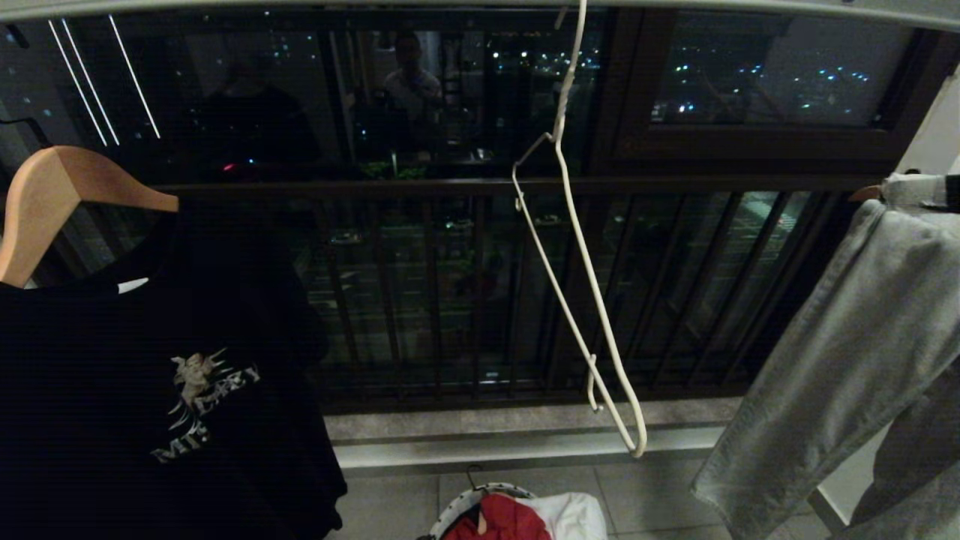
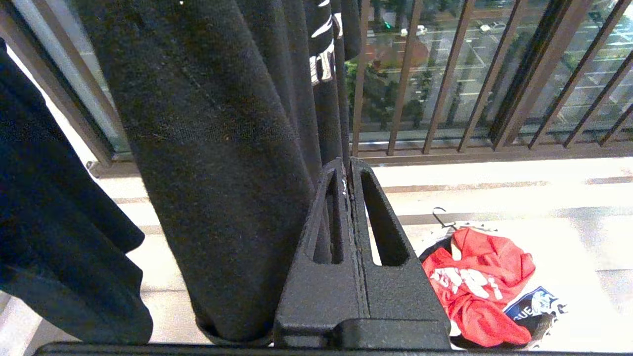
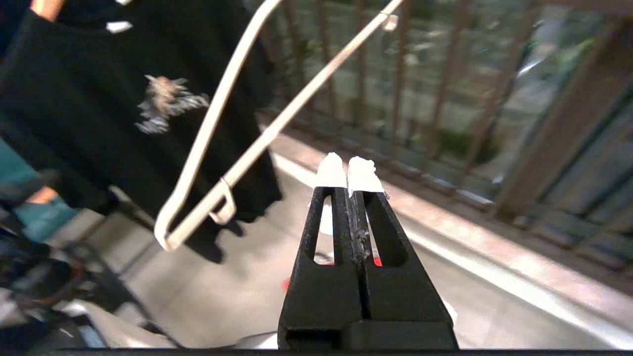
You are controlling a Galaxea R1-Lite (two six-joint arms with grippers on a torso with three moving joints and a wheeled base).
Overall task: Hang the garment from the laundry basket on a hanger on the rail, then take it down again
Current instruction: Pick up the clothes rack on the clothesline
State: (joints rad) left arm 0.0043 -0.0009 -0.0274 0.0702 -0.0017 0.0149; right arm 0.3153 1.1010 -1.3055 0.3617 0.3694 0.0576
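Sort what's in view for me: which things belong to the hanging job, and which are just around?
Job:
- red T-shirt, lying in the laundry basket
- white wire hanger, empty, tilted, hooked on the grey rail
- right pincer, shut, empty
- left pincer, shut, beside the black shirt

Around:
- black T-shirt on a wooden hanger
- grey trousers
- white T-shirt in the basket
- window railing

Night outside, city lights dotted across a big dark-framed window. Below it, a dark brown railing of upright bars, then a stone ledge and pale grey floor tiles. Dim indoors, faint reflections in the glass.
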